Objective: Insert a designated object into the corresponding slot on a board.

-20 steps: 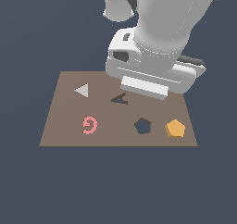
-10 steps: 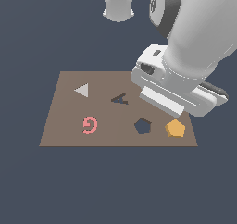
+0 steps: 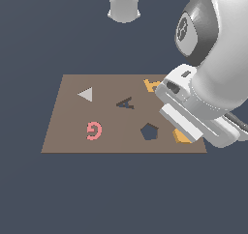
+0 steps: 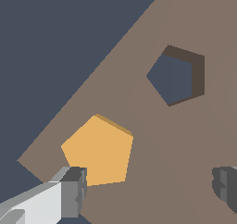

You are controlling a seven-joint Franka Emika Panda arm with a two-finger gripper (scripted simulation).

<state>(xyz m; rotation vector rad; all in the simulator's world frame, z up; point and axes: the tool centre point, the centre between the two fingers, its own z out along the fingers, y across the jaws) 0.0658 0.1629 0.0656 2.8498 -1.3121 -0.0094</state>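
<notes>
The orange pentagon block (image 4: 98, 150) lies flat on the brown board (image 4: 194, 140) near its corner. In the exterior view only a sliver of it (image 3: 181, 137) shows under my hand. The dark navy pentagon slot (image 4: 178, 75) is cut into the board beside it and is empty; it also shows in the exterior view (image 3: 149, 131). My gripper (image 4: 150, 188) is open and empty above the board. One fingertip (image 4: 74, 190) is at the block's edge and the other fingertip (image 4: 225, 183) is over bare board. The block is not between the jaws.
On the board (image 3: 68, 131) are a grey triangle (image 3: 85, 94), a dark A-shaped cut-out (image 3: 126, 103), a pink G piece (image 3: 94, 130) and an orange T piece (image 3: 151, 85) partly behind my arm (image 3: 213, 59). A grey base (image 3: 124, 5) stands at the back.
My arm has swung to the exterior view's right and forward, from over the orange T piece to over the orange pentagon, which it now mostly covers. Nothing on the board moved.
</notes>
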